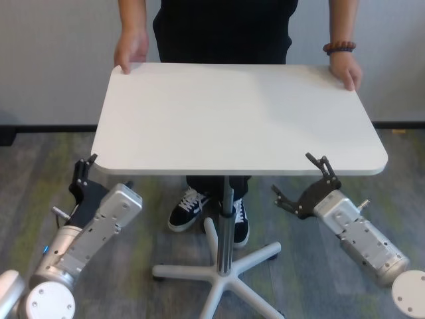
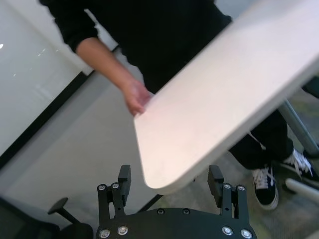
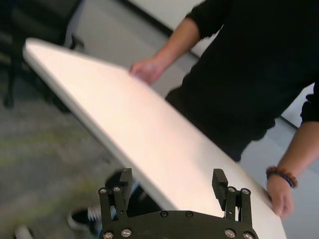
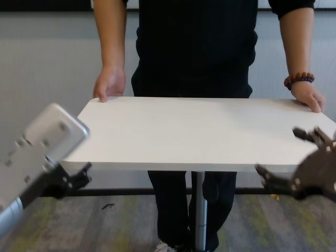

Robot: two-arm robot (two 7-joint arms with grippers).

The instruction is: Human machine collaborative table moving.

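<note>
The white table (image 1: 239, 119) stands on a slim silver leg (image 1: 227, 206) in front of me. The human (image 1: 226, 30) in a black shirt stands at its far side, one hand (image 1: 131, 50) on each far corner, with a beaded bracelet (image 1: 339, 47) on one wrist. My left gripper (image 1: 103, 176) is open, its jaws straddling the near left corner (image 2: 164, 179) of the top. My right gripper (image 1: 299, 181) is open, its jaws above and below the near right edge (image 3: 169, 169). Neither gripper has closed on the top.
The leg ends in a white star base (image 1: 219, 272) on grey carpet, close to the person's black-and-white shoes (image 1: 189, 207). A dark office chair (image 2: 60, 209) stands off to one side. A pale wall with a dark skirting (image 1: 46, 126) runs behind.
</note>
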